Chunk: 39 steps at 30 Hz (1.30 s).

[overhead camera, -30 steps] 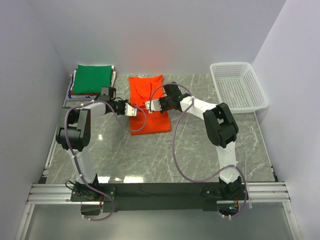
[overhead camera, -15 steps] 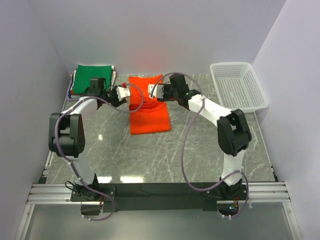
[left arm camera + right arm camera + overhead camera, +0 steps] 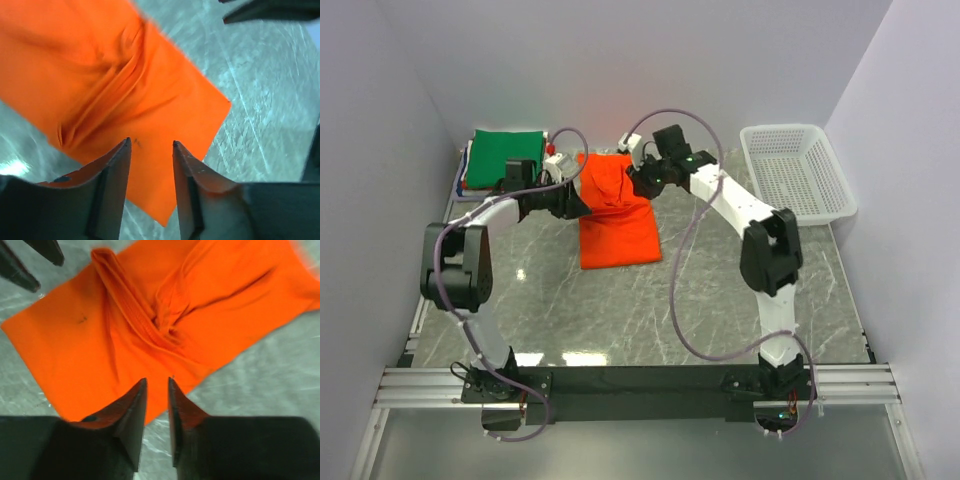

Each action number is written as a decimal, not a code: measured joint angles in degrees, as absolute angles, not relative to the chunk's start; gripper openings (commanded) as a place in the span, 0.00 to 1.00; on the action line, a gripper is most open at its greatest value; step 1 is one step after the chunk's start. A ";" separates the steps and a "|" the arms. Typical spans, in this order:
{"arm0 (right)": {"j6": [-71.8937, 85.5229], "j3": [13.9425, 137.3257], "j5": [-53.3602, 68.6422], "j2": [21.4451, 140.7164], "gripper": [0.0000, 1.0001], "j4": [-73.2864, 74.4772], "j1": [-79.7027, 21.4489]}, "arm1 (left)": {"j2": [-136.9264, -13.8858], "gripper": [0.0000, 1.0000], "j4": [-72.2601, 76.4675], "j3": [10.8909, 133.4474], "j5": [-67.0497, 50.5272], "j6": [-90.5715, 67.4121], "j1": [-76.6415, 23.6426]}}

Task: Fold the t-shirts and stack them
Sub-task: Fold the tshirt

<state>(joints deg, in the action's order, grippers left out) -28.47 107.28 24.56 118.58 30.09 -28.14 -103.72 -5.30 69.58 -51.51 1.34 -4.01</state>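
The left gripper (image 3: pixel 151 150) hangs with its two dark fingers parted, a plain gap between them and nothing in it; through the gap shows the bright orange cloth t-shirt (image 3: pixel 100 75) lying below. The right gripper (image 3: pixel 157 387) has its fingers standing closer together, only a narrow slot left, yet that slot is bare too and pinches no cloth. Seen from overhead, both sit over the upper end of the orange shirt in the upper middle of the frame, one from each side, hiding part of its top edge; their fingertips are too small and dark there to read. The shirt lies as a long rectangle on the grey marbled table (image 3: pixel 720 300), creased at its upper end, flat lower down. At the upper left a green t-shirt (image 3: pixel 505 155) tops a pile; of the layers beneath only thin red and white edges show. A white plastic lattice basket (image 3: pixel 795 175) stands at the upper right, well apart from the shirts.
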 measured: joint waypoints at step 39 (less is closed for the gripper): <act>-40.10 116.25 12.84 135.61 0.48 31.33 -32.82 | -114.85 0.47 -4.38 70.87 -49.41 -17.41 -4.10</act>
<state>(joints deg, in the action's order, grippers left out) -40.10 116.25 12.84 135.61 31.33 -32.82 -114.85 -4.38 70.87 -49.41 -17.41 -4.10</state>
